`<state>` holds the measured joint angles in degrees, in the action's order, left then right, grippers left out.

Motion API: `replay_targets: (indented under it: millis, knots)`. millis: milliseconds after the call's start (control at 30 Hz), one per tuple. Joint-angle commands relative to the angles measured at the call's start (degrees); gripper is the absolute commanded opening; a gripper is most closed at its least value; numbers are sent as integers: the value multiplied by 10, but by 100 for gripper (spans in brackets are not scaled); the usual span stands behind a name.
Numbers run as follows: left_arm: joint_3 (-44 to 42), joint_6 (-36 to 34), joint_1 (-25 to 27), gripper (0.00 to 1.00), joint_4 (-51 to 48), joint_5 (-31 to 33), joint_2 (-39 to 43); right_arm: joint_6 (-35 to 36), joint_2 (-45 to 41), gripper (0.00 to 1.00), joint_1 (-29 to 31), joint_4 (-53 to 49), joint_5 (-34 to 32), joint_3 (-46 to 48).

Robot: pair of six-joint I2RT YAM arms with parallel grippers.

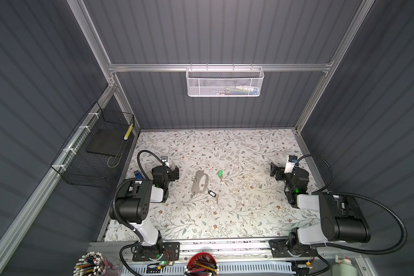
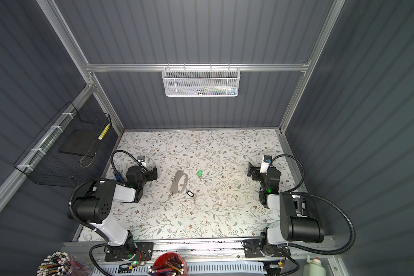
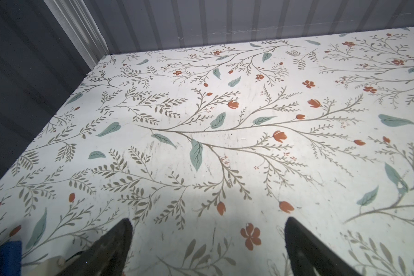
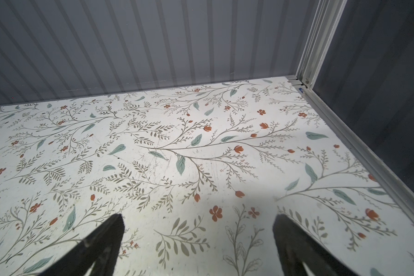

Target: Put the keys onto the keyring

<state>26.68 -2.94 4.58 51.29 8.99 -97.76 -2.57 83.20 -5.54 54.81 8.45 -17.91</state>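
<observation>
Nothing of the task was done at this moment. The keyring (image 1: 199, 182) lay flat on the flowered table (image 1: 225, 148), and both keys lay loose on the table, neither one hung on it. The key with the green tag (image 1: 220, 173) lay apart from the keyring. The key with the black-rimmed clear tag (image 1: 211, 193) lay just beside its edge. In my judgement all the work was left: to take a key, to bring it to the keyring, to thread it on, and then to do the same for the other key.

The left gripper (image 1: 175, 172) was low over the table, wide open and empty. The keyring was off to its side, toward the other gripper, near but not touching. The right gripper (image 1: 274, 169) was also spread wide with nothing in it, and the green-tag key, the nearer one to it, was well apart at its side. Each wrist view showed bare table and the far wall beyond the dark fingers (image 3: 116, 243), so neither gripper pointed at a key.
</observation>
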Motion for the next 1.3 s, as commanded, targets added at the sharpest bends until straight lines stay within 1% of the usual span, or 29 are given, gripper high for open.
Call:
replay_targets:
  millis: [0, 100, 133, 267, 333, 367, 400, 433, 467, 500, 600, 667, 733, 867, 933, 1000, 1033, 1067, 1133, 1167, 1233, 1267]
  knots:
    - [10, 10, -5, 100, -5, -10, -6, -2, 3, 99, -2, 7, 0, -9]
    - [8, 10, -5, 100, 1, -8, -4, -16, 0, 99, -2, 8, -37, -6]
    - [12, 11, -5, 100, -5, -4, -2, -25, -3, 99, -2, 9, -59, -4]
    - [46, 15, -5, 100, -99, 6, 38, -43, -42, 99, 6, -12, -148, 3]
    - [71, 19, -4, 100, -157, 8, 54, -51, -87, 99, 7, -92, -174, -17]
    - [89, 24, -4, 99, -201, 3, 62, -56, -114, 99, 8, -153, -180, -37]
    - [113, 33, -4, 99, -251, -1, 71, -65, -137, 99, 8, -215, -181, -59]
    - [130, 42, -4, 99, -287, -5, 77, -71, -152, 99, 8, -256, -175, -79]
    - [145, 50, -4, 99, -321, -7, 82, -72, -170, 98, 9, -291, -151, -91]
    - [158, 59, -4, 99, -349, -12, 88, -71, -186, 97, 9, -313, -126, -97]
    - [186, 81, -4, 99, -418, -39, 110, -98, -237, 91, 20, -332, -99, -91]
    - [201, 98, -4, 100, -466, -52, 129, -142, -255, 90, 30, -403, -101, -111]
    - [210, 115, -4, 100, -503, -56, 146, -169, -272, 91, 63, -450, -111, -122]
    - [207, 131, -4, 100, -543, -101, 179, -226, -283, 99, 179, -524, -180, -136]
    - [204, 140, -3, 100, -559, -118, 188, -268, -273, 99, 226, -543, -199, -142]
    - [202, 147, -1, 100, -573, -125, 193, -311, -257, 99, 278, -548, -232, -147]
    - [198, 148, 2, 100, -575, -128, 196, -326, -244, 99, 308, -556, -262, -156]
    - [195, 150, 4, 100, -576, -128, 198, -328, -228, 99, 339, -557, -296, -166]
    - [186, 156, 9, 100, -575, -132, 201, -325, -196, 99, 382, -544, -346, -180]
    - [183, 157, 12, 100, -576, -132, 200, -322, -165, 99, 393, -528, -351, -187]
    - [180, 159, 20, 100, -578, -134, 197, -322, -121, 99, 410, -531, -363, -215]
    - [181, 158, 25, 100, -580, -135, 194, -332, -98, 99, 423, -548, -399, -236]
